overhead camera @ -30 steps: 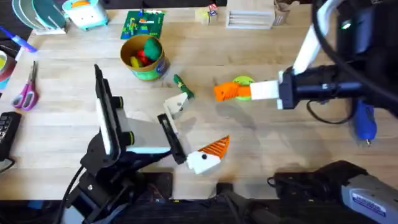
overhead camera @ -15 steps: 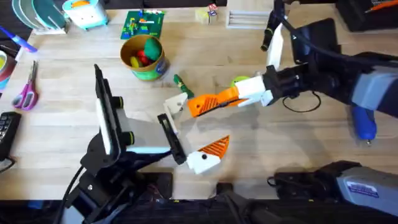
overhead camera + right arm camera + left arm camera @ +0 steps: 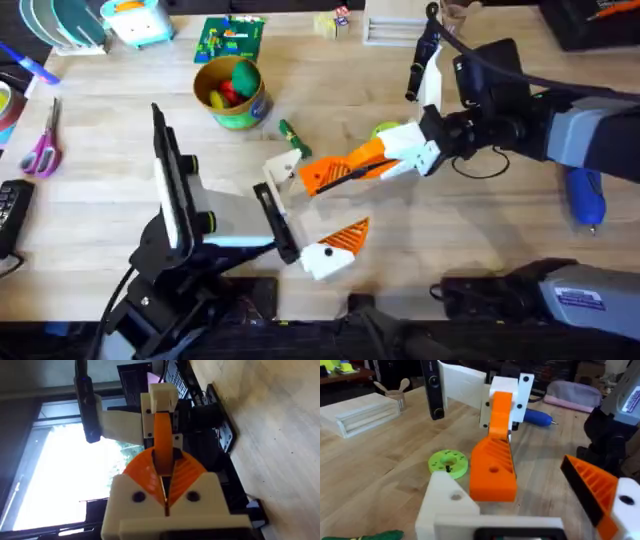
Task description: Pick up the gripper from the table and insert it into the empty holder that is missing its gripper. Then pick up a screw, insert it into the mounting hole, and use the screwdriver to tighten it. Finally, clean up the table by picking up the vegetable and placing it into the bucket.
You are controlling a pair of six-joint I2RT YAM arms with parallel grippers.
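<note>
My right gripper is shut on the orange ribbed gripper and holds it well above the table. The piece's tip lies right beside the bare white holder of my left gripper, which stands open. In the left wrist view the orange gripper sits close against the holder; I cannot tell if they touch. The vegetable lies just behind the holder. The yellow-and-green bucket holds toys. At the far right lies the blue screwdriver.
A green disc lies under the right arm. Scissors lie at the left edge. A green brick plate and a wooden rack stand at the back. Bare wood stretches in front of the right arm.
My right arm has turned and shifted a little left, bringing the orange gripper closer to the left arm's bare holder. The left arm has not moved.
</note>
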